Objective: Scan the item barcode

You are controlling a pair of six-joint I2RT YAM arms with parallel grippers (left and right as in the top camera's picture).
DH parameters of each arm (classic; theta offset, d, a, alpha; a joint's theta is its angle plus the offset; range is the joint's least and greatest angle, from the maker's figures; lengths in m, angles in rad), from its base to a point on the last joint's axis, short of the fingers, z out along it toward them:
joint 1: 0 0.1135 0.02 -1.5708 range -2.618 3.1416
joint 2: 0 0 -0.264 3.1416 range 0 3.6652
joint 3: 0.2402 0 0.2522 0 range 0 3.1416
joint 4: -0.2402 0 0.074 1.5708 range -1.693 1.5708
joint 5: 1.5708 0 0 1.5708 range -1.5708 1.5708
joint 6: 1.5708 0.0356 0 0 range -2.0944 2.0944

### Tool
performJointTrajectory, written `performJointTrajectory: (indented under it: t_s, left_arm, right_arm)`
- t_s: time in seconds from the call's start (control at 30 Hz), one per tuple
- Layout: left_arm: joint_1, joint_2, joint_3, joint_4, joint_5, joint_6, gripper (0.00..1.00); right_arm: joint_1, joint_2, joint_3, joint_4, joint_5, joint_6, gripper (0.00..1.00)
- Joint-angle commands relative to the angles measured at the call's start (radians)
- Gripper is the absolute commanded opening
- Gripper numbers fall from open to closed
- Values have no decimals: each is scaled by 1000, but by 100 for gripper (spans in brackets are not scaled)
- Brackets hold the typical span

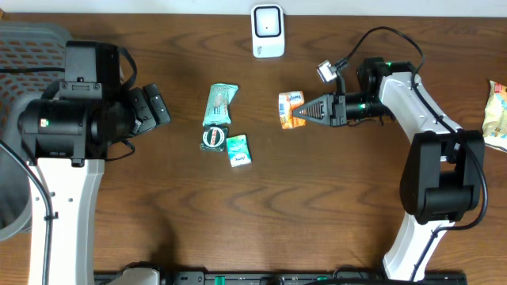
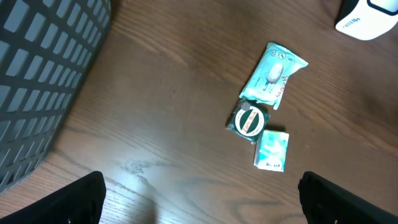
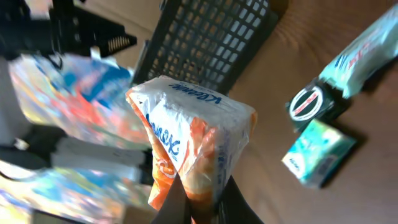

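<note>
Right hand (image 1: 299,112), clamped on the Kleenex pack (image 1: 288,102), should face its barcode squarely toward the scanner (image 1: 268,30); left hand (image 1: 162,107) gapes wide.

Robot lab bench, mock shop checkout: wood table (image 1: 238,222), white barcode scanner (image 1: 268,32), grey basket (image 1: 32,47).

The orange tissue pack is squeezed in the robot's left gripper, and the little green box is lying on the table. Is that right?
Not quite. The orange tissue pack is squeezed in the right gripper, not the left one. The overhead view shows that gripper shut on the pack, while the left gripper is open and holds nothing. The little green box is indeed lying on the table.
</note>
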State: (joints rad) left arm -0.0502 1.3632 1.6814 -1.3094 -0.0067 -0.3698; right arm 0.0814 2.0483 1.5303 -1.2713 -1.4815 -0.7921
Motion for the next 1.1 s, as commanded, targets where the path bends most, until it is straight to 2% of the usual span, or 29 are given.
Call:
performJointTrajectory:
  t_s: [0.0, 1.07]
  left_arm:
    - [3, -5, 2, -4, -13, -12, 98]
    - [3, -5, 2, -4, -13, -12, 98]
  right_arm:
    - [-3, -23, 2, 0, -14, -126, 1]
    - [11, -23, 2, 4, 0, -125, 1]
